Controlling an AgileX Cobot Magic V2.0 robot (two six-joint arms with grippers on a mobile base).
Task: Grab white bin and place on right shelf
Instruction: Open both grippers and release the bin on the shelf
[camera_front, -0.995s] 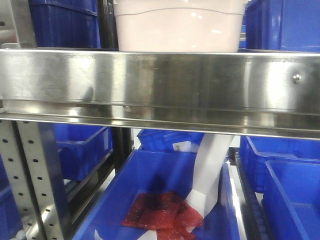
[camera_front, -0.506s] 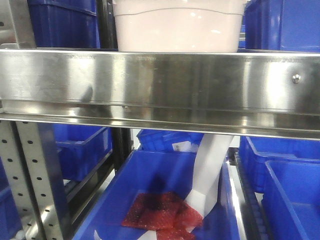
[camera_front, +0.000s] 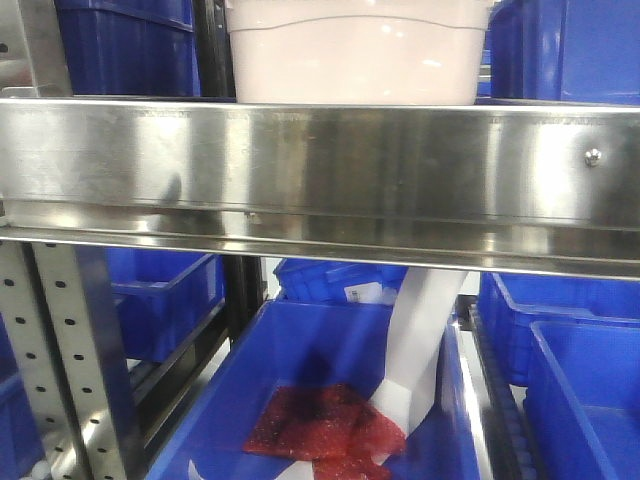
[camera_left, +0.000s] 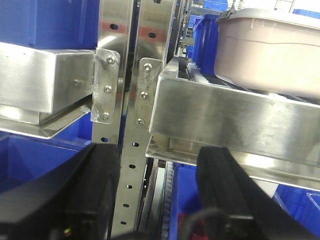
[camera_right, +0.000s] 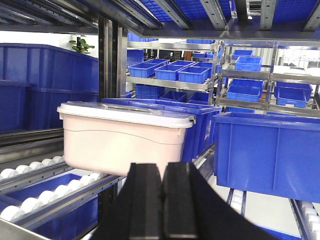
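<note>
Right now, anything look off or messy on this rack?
Only in the lower blue bin: crumpled red sheets lie loose on its floor and a white paper strip stands slanted out of it. The white bin sits level on the steel shelf, no damage visible.

The left tool (camera_left: 155, 165) fills the 6 o'clock edge, its two black fingers (camera_left: 227, 190) spread wide, with a perforated grey upright (camera_left: 131, 165) showing between them. At 2 o'clock the white bin (camera_left: 270, 50) sits on the right shelf (camera_left: 225, 115), behind its brushed steel front rail. At 9 o'clock another steel rail (camera_left: 35, 80) meets the uprights through bolted brackets (camera_left: 106, 85), with blue bins (camera_left: 45, 20) above it.
</note>
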